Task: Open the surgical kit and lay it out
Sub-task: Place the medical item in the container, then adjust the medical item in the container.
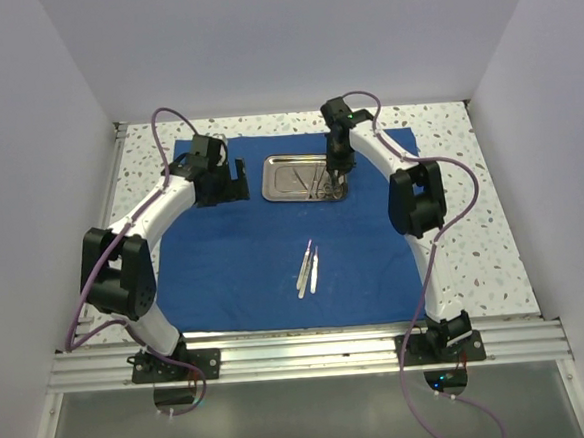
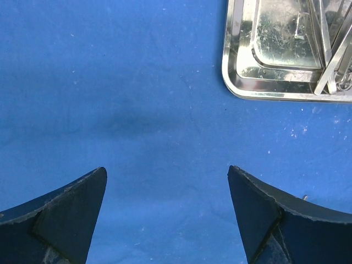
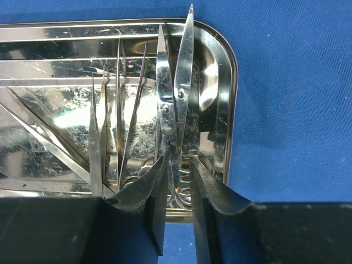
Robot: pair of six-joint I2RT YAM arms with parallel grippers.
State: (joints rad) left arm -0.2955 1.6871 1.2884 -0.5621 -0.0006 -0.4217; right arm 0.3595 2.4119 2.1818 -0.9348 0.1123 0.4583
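Near the middle of the blue cloth (image 1: 236, 273), three slim tools are lying side by side. Farther back, the left gripper (image 2: 166, 179) is hovering with its fingers spread wide. Toward the cloth's far edge, the right gripper (image 3: 177, 165) is reaching into the steel tray (image 1: 274, 180), its fingers narrowly straddling the scissors (image 3: 179, 96); I cannot tell whether they are pinching them.
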